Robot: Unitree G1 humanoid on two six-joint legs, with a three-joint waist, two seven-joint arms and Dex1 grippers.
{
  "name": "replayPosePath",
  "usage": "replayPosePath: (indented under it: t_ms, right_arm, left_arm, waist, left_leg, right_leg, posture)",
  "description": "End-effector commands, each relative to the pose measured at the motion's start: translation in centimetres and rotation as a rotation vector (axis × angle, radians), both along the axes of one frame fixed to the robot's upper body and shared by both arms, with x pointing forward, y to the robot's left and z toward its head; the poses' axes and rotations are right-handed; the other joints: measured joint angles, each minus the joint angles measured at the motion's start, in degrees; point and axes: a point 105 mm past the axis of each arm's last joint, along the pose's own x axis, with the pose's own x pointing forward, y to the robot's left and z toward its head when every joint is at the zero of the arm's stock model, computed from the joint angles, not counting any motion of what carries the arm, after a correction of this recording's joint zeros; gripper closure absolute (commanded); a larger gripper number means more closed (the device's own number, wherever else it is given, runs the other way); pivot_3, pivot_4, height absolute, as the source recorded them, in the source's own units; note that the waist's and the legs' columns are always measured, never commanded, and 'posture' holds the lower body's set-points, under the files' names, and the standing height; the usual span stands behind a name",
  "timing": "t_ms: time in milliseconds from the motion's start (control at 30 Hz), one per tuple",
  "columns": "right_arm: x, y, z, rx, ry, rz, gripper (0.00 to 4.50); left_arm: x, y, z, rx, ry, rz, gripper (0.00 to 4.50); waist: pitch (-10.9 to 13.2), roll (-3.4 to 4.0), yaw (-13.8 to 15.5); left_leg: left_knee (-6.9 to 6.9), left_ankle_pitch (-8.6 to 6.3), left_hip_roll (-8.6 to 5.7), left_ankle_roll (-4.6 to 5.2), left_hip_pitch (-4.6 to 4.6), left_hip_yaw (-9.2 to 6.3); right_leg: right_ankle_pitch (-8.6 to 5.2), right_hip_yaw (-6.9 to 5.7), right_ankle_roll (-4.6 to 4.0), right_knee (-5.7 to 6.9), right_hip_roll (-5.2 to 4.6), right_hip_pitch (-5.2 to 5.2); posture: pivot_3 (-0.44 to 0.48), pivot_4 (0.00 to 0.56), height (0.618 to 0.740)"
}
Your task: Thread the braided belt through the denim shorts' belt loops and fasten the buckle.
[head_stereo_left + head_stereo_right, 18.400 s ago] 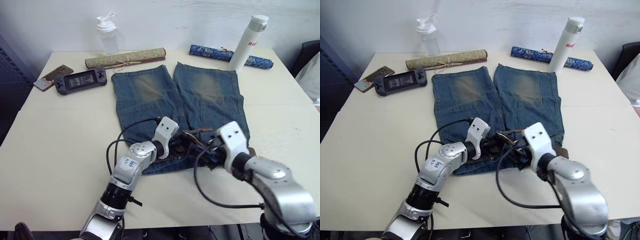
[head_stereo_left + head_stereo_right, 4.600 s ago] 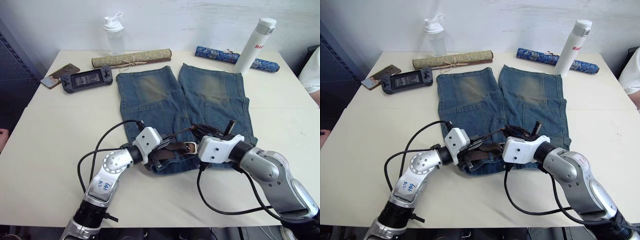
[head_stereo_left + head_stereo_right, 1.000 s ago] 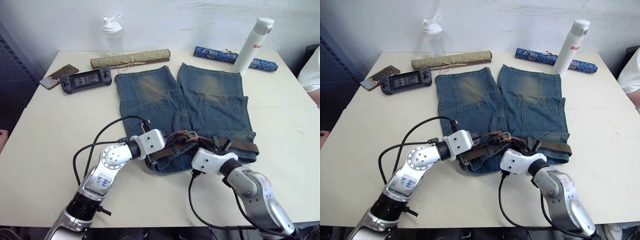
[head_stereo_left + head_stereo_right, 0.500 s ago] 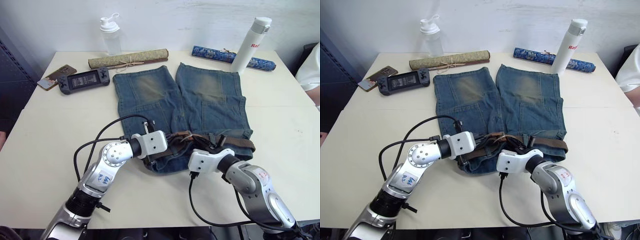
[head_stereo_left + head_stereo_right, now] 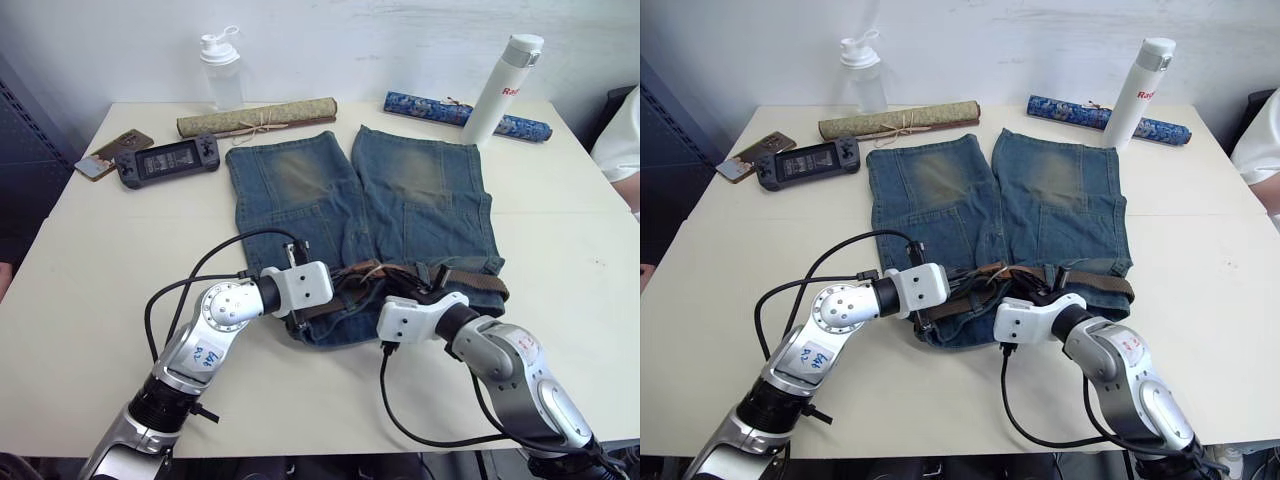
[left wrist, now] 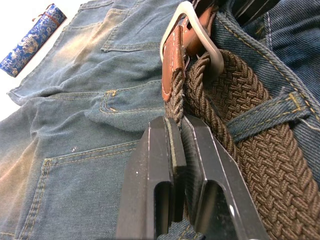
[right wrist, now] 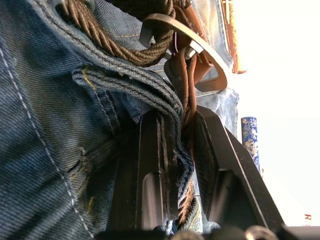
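Observation:
The denim shorts (image 5: 300,185) lie flat on the table, waistband nearest me. The braided belt (image 5: 472,284) runs along that waistband and passes under a belt loop (image 6: 265,116). Its silver buckle (image 6: 216,50) on a tan leather tab sits at the middle of the waist. My left gripper (image 5: 338,292) is shut on the brown woven strap just behind the buckle. My right gripper (image 5: 422,292) faces it from the other side of the buckle (image 7: 212,57). It is shut on a fold of the denim waistband together with a tan and brown end of the belt.
At the back of the table stand a clear bottle (image 5: 221,68) and a white flask (image 5: 506,78), beside a tan rolled mat (image 5: 258,117) and a blue one (image 5: 465,114). A handheld console (image 5: 167,160) and a phone (image 5: 108,153) lie back left. A person's sleeve (image 5: 622,140) shows at the right edge.
Over the last second both grippers have kept their holds and the right one has edged slightly toward the buckle. Several seconds ago the belt was bunched; it now lies along the right waistband.

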Motion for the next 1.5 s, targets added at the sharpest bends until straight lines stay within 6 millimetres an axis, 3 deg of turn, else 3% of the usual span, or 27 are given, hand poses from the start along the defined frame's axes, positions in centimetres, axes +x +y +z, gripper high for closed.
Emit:
replayPosePath:
  t_ms: [33, 167, 567, 767, 933, 1200, 1500]
  right_arm:
    - [-0.2, 0.5, 2.5, -0.013, -0.119, 0.059, 4.30]
    - [0.0, 0.3, 2.9, -0.046, -0.149, 0.076, 4.30]
    - [-0.3, 2.4, 2.9, -0.165, -0.216, 0.262, 4.30]
    - [-0.3, 3.0, 2.7, -0.163, -0.215, 0.294, 4.30]
    - [-0.5, 3.1, 2.5, -0.141, -0.201, 0.291, 4.30]
    - [-0.5, 3.1, 2.3, -0.138, -0.188, 0.291, 4.30]
    - [-0.7, 3.0, 2.7, -0.134, -0.211, 0.291, 4.30]
  left_arm:
    - [-0.4, -0.2, 1.2, -0.018, -0.033, -0.013, 4.50]
    - [-0.5, 0.0, 1.3, -0.009, -0.037, -0.006, 4.50]
    - [-0.6, 0.0, 0.8, 0.095, -0.074, -0.051, 4.50]
    - [0.5, -0.2, 1.3, 0.106, -0.103, -0.034, 4.50]
    - [1.0, -2.4, 2.0, -0.123, -0.003, 0.011, 4.50]
    - [-1.0, -5.4, 0.1, -0.079, 0.031, -0.156, 4.50]
    - [-1.0, -2.1, -1.2, 0.011, 0.047, -0.127, 4.50]
  waist:
    - [0.0, 0.00, 0.0]
    - [0.0, 0.00, 0.0]
    - [0.0, 0.00, -0.1]
    - [0.0, 0.00, 0.0]
    - [0.0, -0.01, 0.2]
    - [0.0, -0.01, 0.2]
    - [0.0, 0.00, -0.1]
  left_leg:
    - [0.00, 0.00, 0.00, 0.00, 0.00, 0.00]
    - [0.01, 0.00, 0.00, 0.00, 0.00, 0.01]
    - [0.03, 0.02, 0.01, 0.00, 0.00, 0.02]
    - [0.05, 0.02, 0.00, 0.00, 0.00, 0.02]
    - [0.13, 0.04, -0.02, 0.03, -0.01, 0.02]
    - [0.29, 0.03, -0.01, 0.05, -0.03, -0.04]
    - [0.26, 0.03, 0.02, 0.04, -0.01, -0.03]
  right_leg:
    - [0.00, 0.00, 0.00, 0.00, 0.00, 0.00]
    - [0.00, 0.01, 0.00, 0.00, 0.00, -0.01]
    - [0.00, 0.01, 0.00, 0.02, 0.02, 0.00]
    - [0.00, 0.01, 0.00, 0.11, 0.02, 0.01]
    - [0.00, 0.01, 0.00, 0.27, 0.02, 0.02]
    - [0.00, -0.01, 0.00, 0.37, 0.00, 0.07]
    - [-0.01, 0.00, -0.01, 0.38, 0.01, 0.05]
  posture:
    - [0.000, 0.150, 0.717]
    - [0.000, 0.150, 0.717]
    - [0.000, 0.150, 0.717]
    - [0.000, 0.150, 0.717]
    - [0.000, 0.150, 0.717]
    - [0.000, 0.150, 0.717]
    - [0.000, 0.150, 0.717]
